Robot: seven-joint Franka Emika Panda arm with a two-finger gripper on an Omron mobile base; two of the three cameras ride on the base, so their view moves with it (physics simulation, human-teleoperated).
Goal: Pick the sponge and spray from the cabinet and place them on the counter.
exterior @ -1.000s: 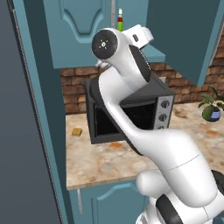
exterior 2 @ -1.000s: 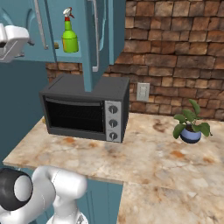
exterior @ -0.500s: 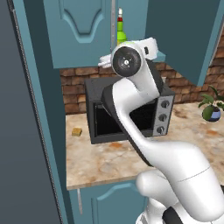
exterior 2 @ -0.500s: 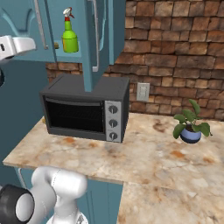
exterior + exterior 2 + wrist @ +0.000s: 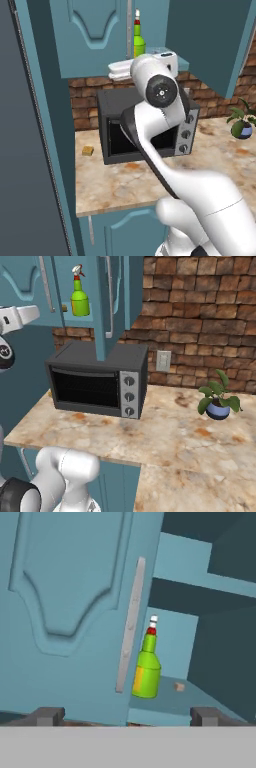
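Gripper [image 5: 128, 714] spread wide, holding nothing; two dark fingertips [image 5: 46, 716] far apart at the bottom of the hand view. Raised in front of the cabinet [image 5: 70, 602], apart from it, pointing at the gap between its doors. In the left base view, seen as a white hand [image 5: 150, 64] at the level of the cabinet's bottom edge, above the microwave [image 5: 145, 127].

Straight ahead: left door closed, with a long silver handle [image 5: 130, 624] along its right edge. Right door [image 5: 212, 35] swung open. Just right of the handle, the spray [image 5: 147, 669] standing upright on the teal shelf [image 5: 172, 704], green bottle with white-and-red top, near the front edge. A tiny tan cube [image 5: 179, 686] on the same shelf, just right of the spray, not touching. Same bottle visible in the left base view [image 5: 138, 42] and in the right base view [image 5: 79, 298], still inside the cabinet.

Below: black microwave on the table [image 5: 170, 433], close to the brick wall [image 5: 200, 311]. A small yellow block [image 5: 88, 150] lying on the table left of the microwave, near the wall. A potted plant [image 5: 218, 401] on the table, well apart to the right of the microwave. A white outlet [image 5: 163, 361] on the wall between them.

Sponge: cannot tell where; a small flat yellow block is seen on the table left of the microwave, but whether it is the sponge is not clear.
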